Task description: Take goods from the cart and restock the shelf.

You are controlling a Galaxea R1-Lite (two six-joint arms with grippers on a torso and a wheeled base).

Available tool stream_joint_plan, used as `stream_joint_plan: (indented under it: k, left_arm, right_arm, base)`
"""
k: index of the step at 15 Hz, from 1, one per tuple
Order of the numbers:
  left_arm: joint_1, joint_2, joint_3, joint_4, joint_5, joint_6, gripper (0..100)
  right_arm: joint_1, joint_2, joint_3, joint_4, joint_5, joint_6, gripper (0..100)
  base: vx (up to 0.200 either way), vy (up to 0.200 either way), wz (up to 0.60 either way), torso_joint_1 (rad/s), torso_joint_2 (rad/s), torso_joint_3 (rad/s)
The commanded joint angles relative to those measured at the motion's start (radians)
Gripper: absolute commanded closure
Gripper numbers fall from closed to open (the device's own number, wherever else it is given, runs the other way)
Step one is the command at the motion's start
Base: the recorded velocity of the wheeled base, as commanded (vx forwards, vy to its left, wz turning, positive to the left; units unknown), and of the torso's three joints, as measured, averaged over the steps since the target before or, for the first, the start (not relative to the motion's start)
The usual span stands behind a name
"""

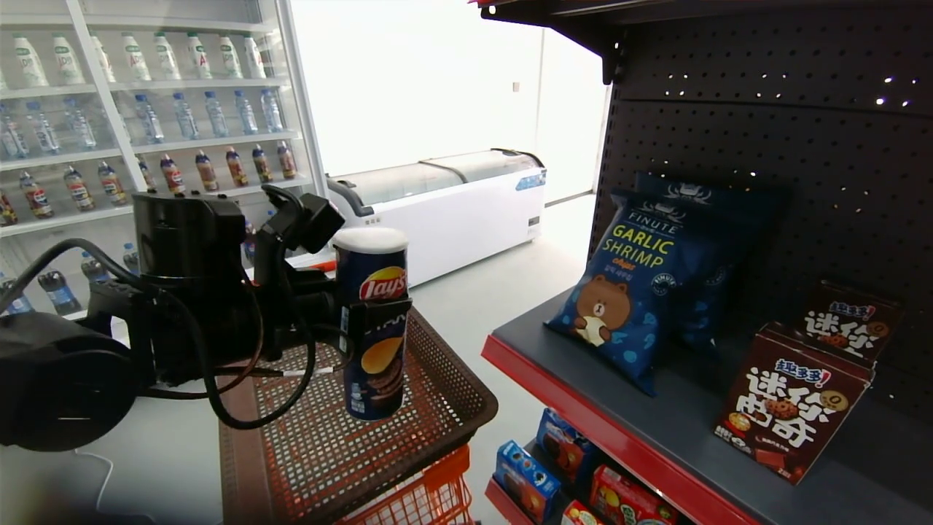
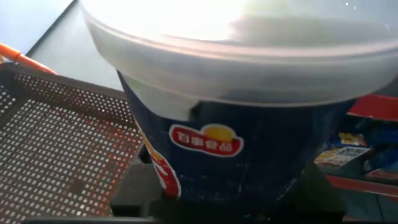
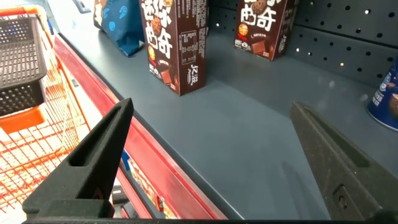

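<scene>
Risk | your left end effector (image 1: pixel 370 326) clamps tall can (image 1: pixel 372 273); it may tip into the basket | right end effector (image 3: pixel 211 155) spread apart

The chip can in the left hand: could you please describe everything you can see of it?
The chip can is a tall dark-blue tube, cardboard by the look, with a red-and-yellow logo, pictured chips and a translucent plastic lid on top. It is upright, clamped at mid-height by the left hand, which holds it over the cart's brown mesh basket.
</scene>
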Motion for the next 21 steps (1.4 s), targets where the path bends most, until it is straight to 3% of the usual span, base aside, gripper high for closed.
stream_joint_plan:
  k: [1,3,4,6,7,10,14,16,18,21]
  left_arm:
    - [0.000,-0.094,0.045,0.005,-0.008,-0.003,100]
    - [0.026,-0.136,0.091,0.014,-0.037,-0.003,100]
    - [0.060,-0.150,0.125,0.005,-0.089,-0.002,100]
    - [0.117,-0.170,0.134,0.005,-0.128,0.001,100]
    - [0.117,-0.170,0.134,0.005,-0.129,0.001,100]
    - [0.100,-0.165,0.126,-0.035,-0.249,0.024,100]
    - [0.100,-0.114,0.067,-0.050,-0.261,0.021,100]
    - [0.094,-0.091,0.030,-0.040,-0.347,0.018,100]
    - [0.046,-0.068,0.024,-0.044,-0.356,0.015,100]
    - [0.019,-0.036,0.010,-0.050,-0.370,0.012,100]
  right_arm:
    - [0.001,0.001,0.000,0.000,0.000,0.000,0]
    - [0.001,0.001,0.000,0.000,0.000,0.000,0]
    - [0.001,0.001,0.000,0.000,0.000,0.000,0]
    - [0.001,0.001,0.000,0.000,0.000,0.000,0]
    - [0.001,0.001,0.000,0.000,0.002,0.000,0]
    - [0.001,0.001,0.000,0.002,0.002,0.000,0]
    - [0.001,0.001,0.000,0.000,0.002,0.000,0]
    - [0.001,0.001,0.000,0.000,0.002,0.000,0]
    - [0.001,0.001,0.000,0.000,0.002,0.000,0]
    - [0.001,0.001,0.000,0.000,0.002,-0.002,0]
  base:
    - [0.000,0.000,0.00,0.000,0.00,0.000]
    - [0.000,0.000,0.00,0.000,0.00,0.000]
    - [0.000,0.000,0.00,0.000,0.00,0.000]
    - [0.000,0.000,0.00,0.000,0.00,0.000]
    - [0.000,0.000,0.00,0.000,0.00,0.000]
    - [0.000,0.000,0.00,0.000,0.00,0.000]
    - [0.000,0.000,0.00,0.000,0.00,0.000]
    - [0.000,0.000,0.00,0.000,0.00,0.000]
    - [0.000,0.000,0.00,0.000,0.00,0.000]
    - [0.000,0.000,0.00,0.000,0.00,0.000]
